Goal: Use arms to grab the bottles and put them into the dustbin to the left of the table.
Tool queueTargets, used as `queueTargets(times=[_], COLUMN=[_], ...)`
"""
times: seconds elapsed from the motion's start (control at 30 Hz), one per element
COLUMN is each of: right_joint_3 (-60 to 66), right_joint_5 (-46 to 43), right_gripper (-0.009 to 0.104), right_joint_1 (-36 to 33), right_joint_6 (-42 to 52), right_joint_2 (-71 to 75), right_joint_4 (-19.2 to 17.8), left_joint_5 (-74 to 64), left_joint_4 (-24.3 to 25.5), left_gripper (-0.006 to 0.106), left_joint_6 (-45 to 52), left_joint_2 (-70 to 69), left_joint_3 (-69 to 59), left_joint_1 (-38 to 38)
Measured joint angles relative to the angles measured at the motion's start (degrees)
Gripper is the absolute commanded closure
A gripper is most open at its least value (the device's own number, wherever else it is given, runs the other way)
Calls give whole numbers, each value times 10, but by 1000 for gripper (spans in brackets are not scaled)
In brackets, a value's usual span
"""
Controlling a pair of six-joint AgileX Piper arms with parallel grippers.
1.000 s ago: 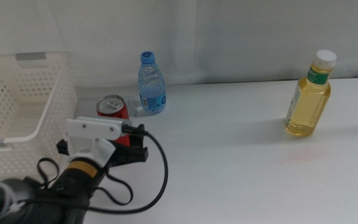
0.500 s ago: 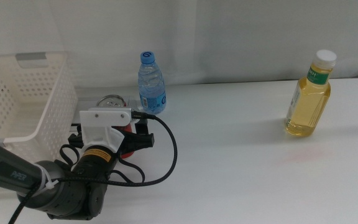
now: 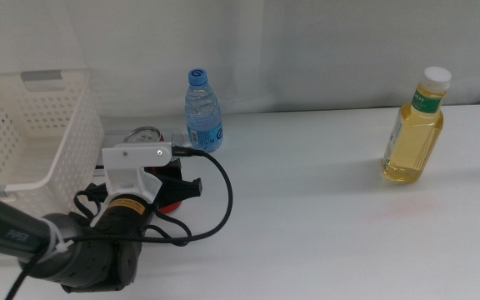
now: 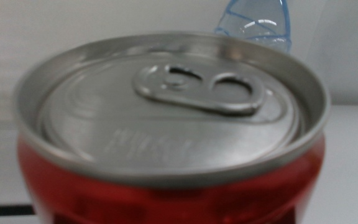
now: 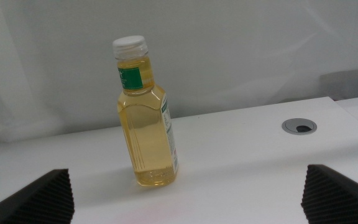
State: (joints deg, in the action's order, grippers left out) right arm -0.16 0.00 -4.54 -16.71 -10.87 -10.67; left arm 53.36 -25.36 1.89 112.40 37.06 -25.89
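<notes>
The left gripper [image 3: 169, 185] sits right up against the upright red can [image 4: 166, 124] just right of the white basket [image 3: 32, 133], far nearer it than the spread-jawed right gripper [image 5: 188, 199]; its jaws have closed on the can.

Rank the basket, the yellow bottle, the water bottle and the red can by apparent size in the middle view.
1. white basket, largest by far
2. yellow bottle
3. water bottle, farther back, so its true size may be understated
4. red can, mostly hidden behind the left pincer, so its rank is unsure
</notes>
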Motion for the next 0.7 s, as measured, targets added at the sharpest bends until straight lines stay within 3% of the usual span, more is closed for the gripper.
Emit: queueTargets(times=[0.2,0.3,0.53,0.63,0.7], right_joint_3=[0,0,0,0,0], right_joint_5=[0,0,0,0,0], right_gripper=[-8,-8,-8,-8,-8], right_joint_1=[0,0,0,0,0], right_joint_6=[0,0,0,-1,-1], right_joint_2=[0,0,0,0,0], right_joint_4=[0,0,0,0,0], left_joint_5=[-68,-147,-306,-398,-459], left_joint_4=[-4,-26,-145,-208,-221], left_gripper=[103,103,103,103,103], left_joint_6=[41,137,346,430,450], left_joint_2=[-75,-149,-260,-312,-332], left_joint_3=[-2,24,108,158,180], left_joint_1=[0,0,23,71,106])
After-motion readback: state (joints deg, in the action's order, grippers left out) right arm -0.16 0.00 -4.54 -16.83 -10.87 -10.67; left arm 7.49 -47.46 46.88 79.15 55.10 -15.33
